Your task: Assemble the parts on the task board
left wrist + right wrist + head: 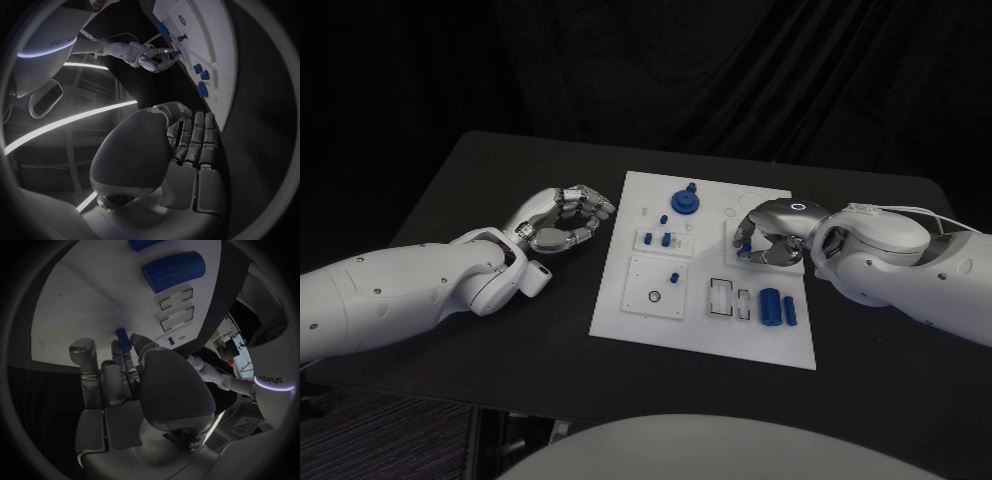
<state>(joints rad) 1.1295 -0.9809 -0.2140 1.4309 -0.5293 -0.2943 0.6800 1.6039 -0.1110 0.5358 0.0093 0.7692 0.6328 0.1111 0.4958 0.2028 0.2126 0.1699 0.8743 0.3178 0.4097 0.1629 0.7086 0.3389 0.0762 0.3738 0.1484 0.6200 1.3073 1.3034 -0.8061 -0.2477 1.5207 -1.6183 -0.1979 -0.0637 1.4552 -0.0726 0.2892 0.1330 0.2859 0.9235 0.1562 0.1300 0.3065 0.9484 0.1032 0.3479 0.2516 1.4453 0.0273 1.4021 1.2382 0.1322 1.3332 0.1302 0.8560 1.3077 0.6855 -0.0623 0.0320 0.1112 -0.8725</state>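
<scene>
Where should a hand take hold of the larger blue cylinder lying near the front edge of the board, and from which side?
Probably across the middle of the larger blue cylinder, from above: it lies flat, long rounded sides exposed, with a thinner blue cylinder close beside.

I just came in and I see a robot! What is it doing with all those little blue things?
It is putting small blue parts together on a white task board on a black table. The right robot hand is over the board's far right side, pinching a small blue peg. The left robot hand is curled up over the table beside the board, holding nothing. Two blue cylinders lie near the board's right edge, and a blue knob stands at the far end.
</scene>
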